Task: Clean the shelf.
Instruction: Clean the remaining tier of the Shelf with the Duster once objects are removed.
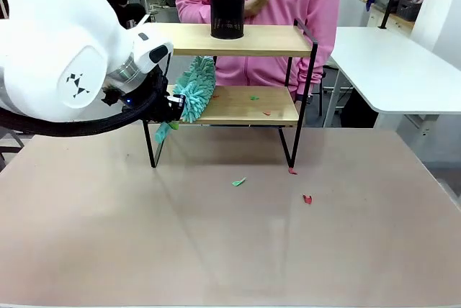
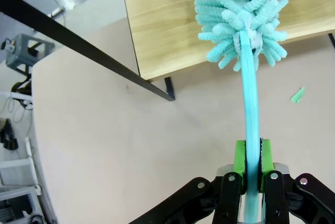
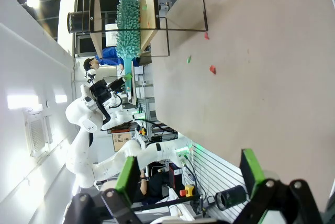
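The shelf [image 1: 238, 106] stands at the table's far side, two light wooden boards in a black frame. My left gripper [image 1: 173, 110] is at its left end, shut on the handle of a teal fluffy duster [image 1: 196, 86] whose head lies on the left part of the lower board. In the left wrist view the green pads [image 2: 241, 160] clamp the teal handle [image 2: 252, 109], and the duster head [image 2: 238, 14] rests over the board [image 2: 167, 25]. My right gripper [image 3: 189, 170] is open and holds nothing, far from the shelf [image 3: 152, 9].
A black mesh cup [image 1: 227, 11] stands on the top board. Small green and red scraps lie on the lower board [image 1: 253, 97] and on the table [image 1: 238, 181], [image 1: 307, 198]. A person in pink [image 1: 302, 6] stands behind the shelf. A white side table [image 1: 396, 70] is at right.
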`<action>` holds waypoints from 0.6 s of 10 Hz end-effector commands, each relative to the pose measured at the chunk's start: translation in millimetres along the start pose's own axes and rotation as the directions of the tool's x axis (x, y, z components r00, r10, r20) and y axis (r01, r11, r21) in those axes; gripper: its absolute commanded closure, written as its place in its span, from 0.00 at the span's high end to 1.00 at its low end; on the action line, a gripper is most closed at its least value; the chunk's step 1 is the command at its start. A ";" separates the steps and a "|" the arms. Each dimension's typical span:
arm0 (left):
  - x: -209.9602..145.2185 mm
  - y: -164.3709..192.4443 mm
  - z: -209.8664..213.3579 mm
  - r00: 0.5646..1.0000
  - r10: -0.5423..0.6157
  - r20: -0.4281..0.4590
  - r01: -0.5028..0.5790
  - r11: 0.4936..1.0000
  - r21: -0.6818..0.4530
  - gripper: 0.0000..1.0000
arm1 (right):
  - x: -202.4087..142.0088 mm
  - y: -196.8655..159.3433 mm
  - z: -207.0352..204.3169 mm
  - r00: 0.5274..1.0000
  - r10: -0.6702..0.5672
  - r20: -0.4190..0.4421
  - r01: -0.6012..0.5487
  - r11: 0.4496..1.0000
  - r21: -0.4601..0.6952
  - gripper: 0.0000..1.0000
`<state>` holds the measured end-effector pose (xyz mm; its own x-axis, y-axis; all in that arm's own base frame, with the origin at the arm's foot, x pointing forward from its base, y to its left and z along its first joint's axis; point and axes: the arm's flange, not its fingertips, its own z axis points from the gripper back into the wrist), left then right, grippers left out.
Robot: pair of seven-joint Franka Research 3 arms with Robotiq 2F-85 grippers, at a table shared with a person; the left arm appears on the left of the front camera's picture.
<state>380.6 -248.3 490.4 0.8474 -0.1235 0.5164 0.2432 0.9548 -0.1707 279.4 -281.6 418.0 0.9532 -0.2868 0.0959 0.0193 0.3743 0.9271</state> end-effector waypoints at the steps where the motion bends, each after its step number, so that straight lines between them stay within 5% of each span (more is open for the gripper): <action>1: 5.6 -11.5 -2.0 1.000 -0.001 -0.004 0.001 1.000 0.001 0.13 | -0.3 0.5 1.4 1.000 0.029 -0.007 -0.029 1.000 0.003 1.00; 6: 11.4 -36.1 -8.8 0.983 -0.180 -0.039 0.175 0.979 -0.109 0.13 | -0.3 0.5 1.4 1.000 0.029 -0.007 -0.029 1.000 0.003 1.00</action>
<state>378.7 -291.7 490.8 0.8223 -0.2567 0.5078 0.3834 0.9094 -0.1612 279.4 -281.6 418.0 0.9532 -0.2867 0.0960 0.0193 0.3743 0.9271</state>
